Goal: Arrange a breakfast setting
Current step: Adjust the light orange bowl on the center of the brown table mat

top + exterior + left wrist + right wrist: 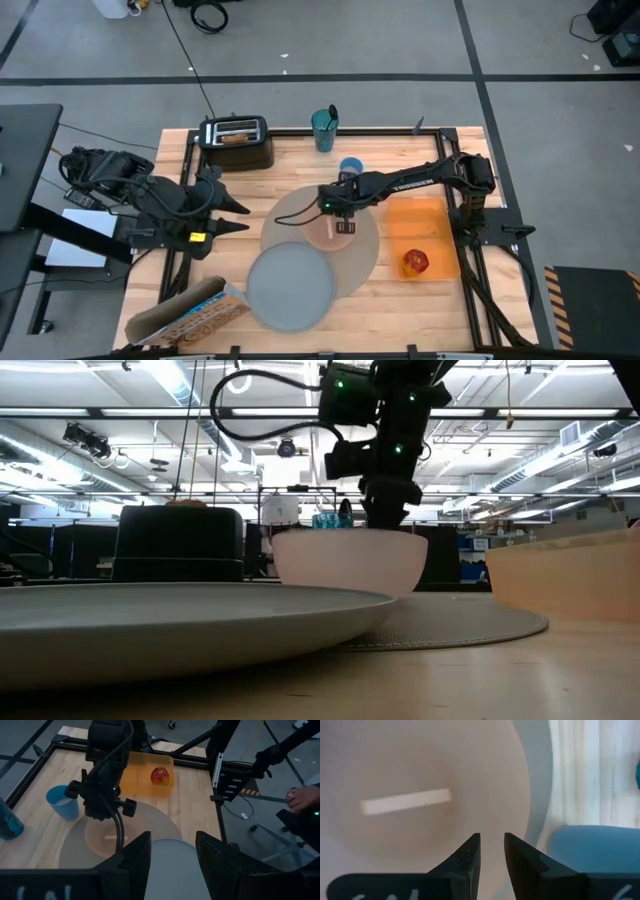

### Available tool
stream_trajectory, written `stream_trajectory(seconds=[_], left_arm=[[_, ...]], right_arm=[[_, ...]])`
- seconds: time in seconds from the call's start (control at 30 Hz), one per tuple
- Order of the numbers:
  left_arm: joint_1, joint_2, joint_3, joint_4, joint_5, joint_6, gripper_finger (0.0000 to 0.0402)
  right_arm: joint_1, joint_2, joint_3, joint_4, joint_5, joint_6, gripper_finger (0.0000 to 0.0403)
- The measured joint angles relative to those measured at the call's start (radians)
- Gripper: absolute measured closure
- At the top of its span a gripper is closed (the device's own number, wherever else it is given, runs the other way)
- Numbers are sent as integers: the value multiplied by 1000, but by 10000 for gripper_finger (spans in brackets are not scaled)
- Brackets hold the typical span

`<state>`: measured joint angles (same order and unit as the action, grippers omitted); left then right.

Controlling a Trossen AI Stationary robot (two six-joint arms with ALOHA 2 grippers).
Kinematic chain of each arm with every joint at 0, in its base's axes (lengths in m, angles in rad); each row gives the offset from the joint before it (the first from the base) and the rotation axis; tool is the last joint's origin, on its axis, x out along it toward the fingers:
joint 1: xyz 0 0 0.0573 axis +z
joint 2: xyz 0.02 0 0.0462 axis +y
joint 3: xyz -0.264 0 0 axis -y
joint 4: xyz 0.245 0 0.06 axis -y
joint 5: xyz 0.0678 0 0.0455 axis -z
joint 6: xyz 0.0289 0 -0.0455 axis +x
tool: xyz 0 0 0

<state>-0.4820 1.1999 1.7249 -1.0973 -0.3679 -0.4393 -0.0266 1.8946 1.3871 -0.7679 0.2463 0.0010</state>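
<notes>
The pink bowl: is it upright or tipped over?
Upright. The pink bowl sits base-down on the placemat, its rim level, opening upward.

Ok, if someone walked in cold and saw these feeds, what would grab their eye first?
Probably the right gripper reaching to mid-table, hanging right over the rim of the translucent pink bowl on the round placemat, its fingers only narrowly apart. Next, the red apple alone in the orange tray to the right, and the grey plate overlapping the placemat's front edge. The left gripper waits open at the table's left side.
</notes>
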Motion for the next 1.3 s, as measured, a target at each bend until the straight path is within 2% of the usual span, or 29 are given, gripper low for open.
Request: stream_trajectory(seconds=[0.2, 0.37, 0.53, 0.77, 1.03, 1.17, 1.3], left_arm=[[-13, 0, 0, 0, 5, -2, 237], [-53, 0, 0, -5, 6, -9, 237], [-95, 6, 0, -50, -4, -52, 237], [-131, 13, 0, -60, -5, -55, 237], [-139, 13, 0, -60, -6, -55, 237], [-139, 13, 0, -60, -6, -50, 237], [-139, 13, 0, -60, -6, -45, 237]], right_arm=[[59, 0, 92, -57, -126, 7, 309], [117, 0, 216, -287, -128, 52, 309], [134, 0, 185, -484, -102, 82, 309], [121, 1, 42, -352, -83, 71, 309], [117, 1, 29, -245, -120, 74, 309], [121, 1, 54, -275, -150, 76, 309], [133, 1, 157, -472, -149, 128, 311]])
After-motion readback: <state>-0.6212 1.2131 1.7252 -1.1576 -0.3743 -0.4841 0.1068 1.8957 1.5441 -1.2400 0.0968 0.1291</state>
